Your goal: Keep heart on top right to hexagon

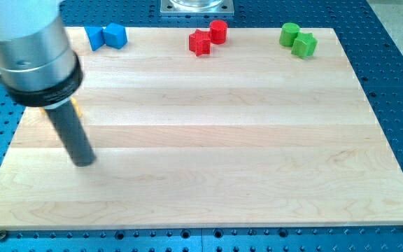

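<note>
The tip (84,162) is sitting near-left, grasping nothing. A yellow block (76,107) is hiding behind the rod; circling round slowly seems wise

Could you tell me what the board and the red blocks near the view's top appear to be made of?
The board looks like pale wood, joined strips with visible grain and a matte finish. The red star block and red cylinder are uniformly coloured and smooth, probably painted wood or plastic; I cannot tell which.
</note>
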`<state>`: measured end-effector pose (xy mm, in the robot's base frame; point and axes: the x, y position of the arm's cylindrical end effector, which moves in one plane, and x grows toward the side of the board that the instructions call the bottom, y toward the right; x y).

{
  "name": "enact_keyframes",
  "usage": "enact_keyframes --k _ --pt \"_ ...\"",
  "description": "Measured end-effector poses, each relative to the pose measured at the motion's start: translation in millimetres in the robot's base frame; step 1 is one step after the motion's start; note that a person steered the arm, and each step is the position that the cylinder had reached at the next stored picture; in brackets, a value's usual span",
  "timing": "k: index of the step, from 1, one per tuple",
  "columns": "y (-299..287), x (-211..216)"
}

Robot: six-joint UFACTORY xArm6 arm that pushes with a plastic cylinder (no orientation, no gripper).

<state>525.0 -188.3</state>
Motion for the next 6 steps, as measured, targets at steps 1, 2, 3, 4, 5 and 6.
enact_keyframes --k 1,2,3,4,5,6 --pt "-2 0" --pt "-2 0" --pt "-2 1" --pt "-10 -28" --pt "-13 -50" --pt "-24 -72"
